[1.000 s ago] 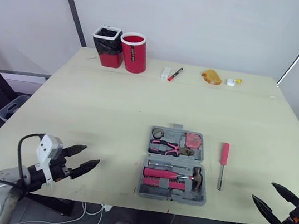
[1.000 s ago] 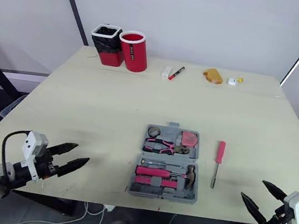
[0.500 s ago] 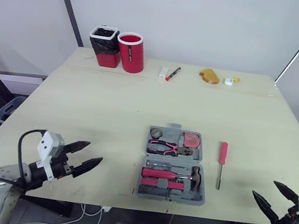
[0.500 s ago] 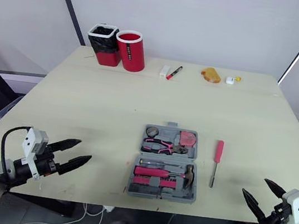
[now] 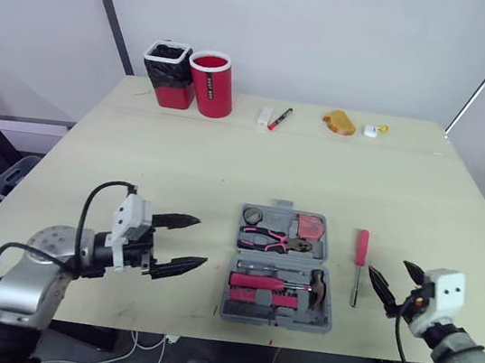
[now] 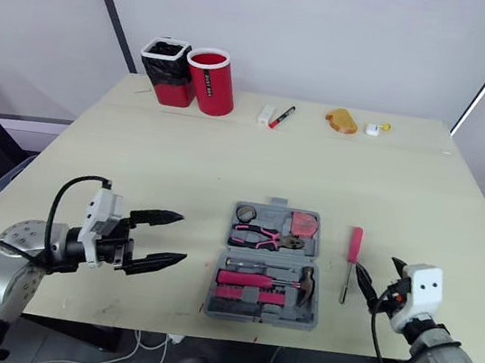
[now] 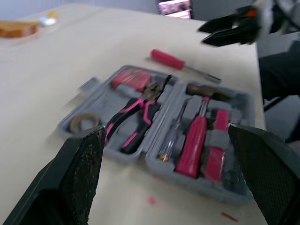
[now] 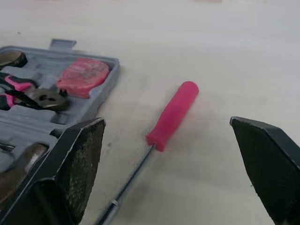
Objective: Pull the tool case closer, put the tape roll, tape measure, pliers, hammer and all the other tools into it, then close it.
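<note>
Left gripper (image 5: 200, 241), right gripper (image 5: 388, 269) spread, empty; I see open tool case (image 5: 281, 257) holding pliers (image 5: 275, 238), hammer (image 5: 319, 287), tape measure (image 5: 312, 226); screwdriver (image 5: 363, 252) outside.

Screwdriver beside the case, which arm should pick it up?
Right. The screwdriver lies right of the case, just ahead of the open right gripper; the left gripper hovers on the case's other side.

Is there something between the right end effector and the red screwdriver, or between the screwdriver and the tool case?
Nothing visible stands in the way. The right end effector is open beside the screwdriver, with bare table between them. Only bare table separates the screwdriver from the open tool case.
</note>
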You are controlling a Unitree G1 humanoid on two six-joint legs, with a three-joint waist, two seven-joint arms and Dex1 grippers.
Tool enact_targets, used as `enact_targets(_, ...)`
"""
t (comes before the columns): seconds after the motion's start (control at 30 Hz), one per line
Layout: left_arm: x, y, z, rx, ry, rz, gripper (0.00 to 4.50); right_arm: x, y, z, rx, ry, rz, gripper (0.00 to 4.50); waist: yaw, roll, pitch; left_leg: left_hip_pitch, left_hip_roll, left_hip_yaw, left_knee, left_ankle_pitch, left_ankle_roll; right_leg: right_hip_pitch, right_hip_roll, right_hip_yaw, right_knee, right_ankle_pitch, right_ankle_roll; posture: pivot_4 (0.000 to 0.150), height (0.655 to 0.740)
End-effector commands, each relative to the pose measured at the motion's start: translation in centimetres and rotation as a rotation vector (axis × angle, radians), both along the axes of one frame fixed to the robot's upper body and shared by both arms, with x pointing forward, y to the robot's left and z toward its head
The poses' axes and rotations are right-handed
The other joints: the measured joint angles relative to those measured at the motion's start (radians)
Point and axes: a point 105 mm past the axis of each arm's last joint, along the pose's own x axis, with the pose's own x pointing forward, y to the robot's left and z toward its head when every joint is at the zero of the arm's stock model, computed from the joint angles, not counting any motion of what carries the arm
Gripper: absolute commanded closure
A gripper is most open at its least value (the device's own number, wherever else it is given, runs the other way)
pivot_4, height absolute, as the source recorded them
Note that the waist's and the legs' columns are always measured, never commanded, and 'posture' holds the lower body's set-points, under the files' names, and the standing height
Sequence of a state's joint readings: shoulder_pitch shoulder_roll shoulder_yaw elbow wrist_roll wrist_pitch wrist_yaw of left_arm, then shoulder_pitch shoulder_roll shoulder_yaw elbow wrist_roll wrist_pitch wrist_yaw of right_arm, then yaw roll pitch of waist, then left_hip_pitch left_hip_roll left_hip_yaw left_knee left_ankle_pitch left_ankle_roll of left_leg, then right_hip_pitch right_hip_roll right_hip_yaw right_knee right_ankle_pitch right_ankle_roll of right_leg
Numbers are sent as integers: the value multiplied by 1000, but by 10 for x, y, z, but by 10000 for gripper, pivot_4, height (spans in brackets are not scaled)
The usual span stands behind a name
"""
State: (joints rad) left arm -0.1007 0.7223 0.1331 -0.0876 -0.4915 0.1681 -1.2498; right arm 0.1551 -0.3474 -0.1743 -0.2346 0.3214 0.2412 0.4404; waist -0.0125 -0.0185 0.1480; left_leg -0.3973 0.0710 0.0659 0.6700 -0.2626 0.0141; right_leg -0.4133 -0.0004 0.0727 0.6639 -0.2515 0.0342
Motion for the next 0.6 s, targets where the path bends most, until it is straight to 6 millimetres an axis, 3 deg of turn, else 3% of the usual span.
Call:
enact_targets(0.03,0,-12,14,17,-43,-87,1186,13,5,6,-14,-29,-56,0,-1,0,0,0,0,0,0,0,0,0,0,0,0,0,0,1500,7400)
enact_targets(0.27,1,-33,29,47,-60,-243,1186,35,20,-11,12,8,-164,0,-3,0,0,-1,0,-1,0,0,0,0,1,0,0,0,0,1500,7400)
enact_targets(0.5,2,-47,42,44,-82,-304,1186,50,13,-30,39,72,-286,0,-4,0,0,-1,0,0,0,0,0,-1,1,1,0,2,3,1500,7400)
enact_targets(0.6,2,-52,46,45,-101,-315,0,51,17,-42,25,117,-294,7070,-4,0,0,-1,0,0,0,0,0,-1,1,1,0,2,3,1500,7400)
